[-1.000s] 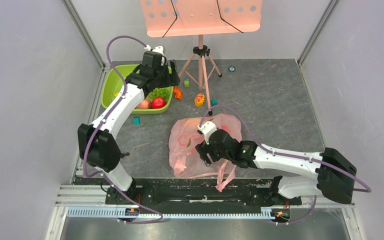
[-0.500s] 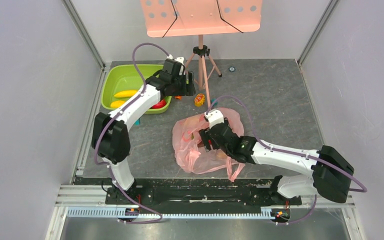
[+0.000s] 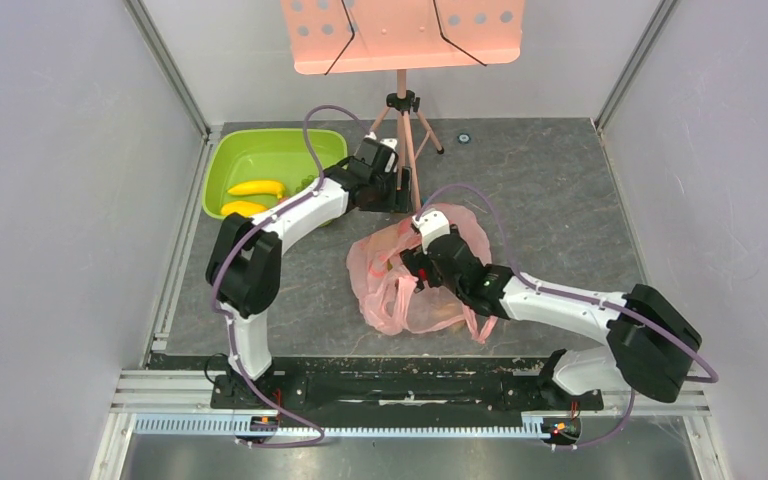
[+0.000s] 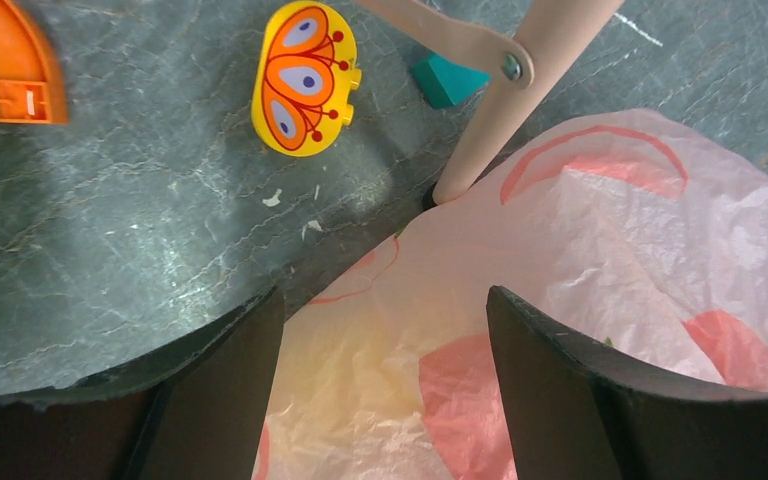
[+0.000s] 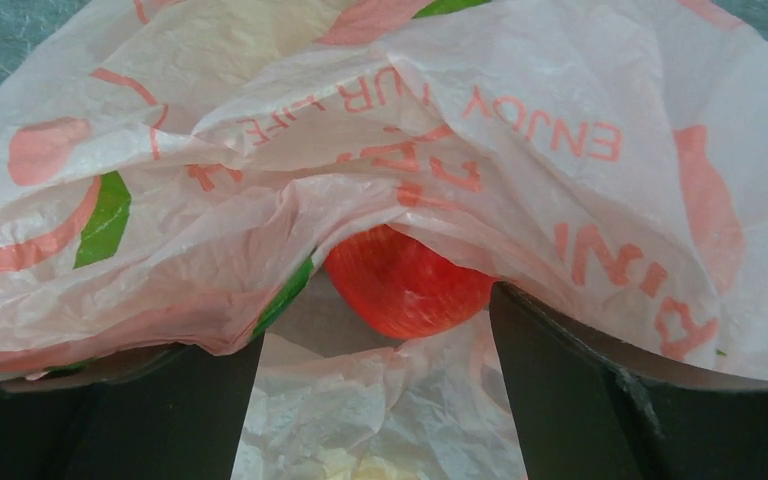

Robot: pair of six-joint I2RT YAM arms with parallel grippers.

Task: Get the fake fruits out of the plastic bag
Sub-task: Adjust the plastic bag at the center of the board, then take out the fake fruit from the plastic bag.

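Note:
The pink plastic bag (image 3: 385, 275) lies crumpled mid-table. My right gripper (image 3: 410, 263) is open and pushed into the bag's mouth. In the right wrist view the printed film (image 5: 410, 130) drapes over both fingers. A red apple (image 5: 405, 285) sits inside just ahead of the right gripper (image 5: 375, 335), touching neither finger. My left gripper (image 3: 400, 190) hovers open over the bag's far edge (image 4: 580, 280). The left gripper (image 4: 382, 300) holds nothing, and a pale yellow shape shows through the film below it. Two yellow fruits (image 3: 257, 187) lie in the green basin.
The lime-green basin (image 3: 230, 160) stands at the back left. A music stand's tripod (image 3: 402, 130) rises behind the bag, one leg (image 4: 480, 140) close to my left gripper. A yellow butterfly toy (image 4: 303, 75), an orange piece (image 4: 5, 70) and a teal cube (image 4: 445, 80) lie nearby.
My left arm has swung right from over the basin to the bag's far edge. The right gripper has pushed farther into the bag, which bunched and shifted.

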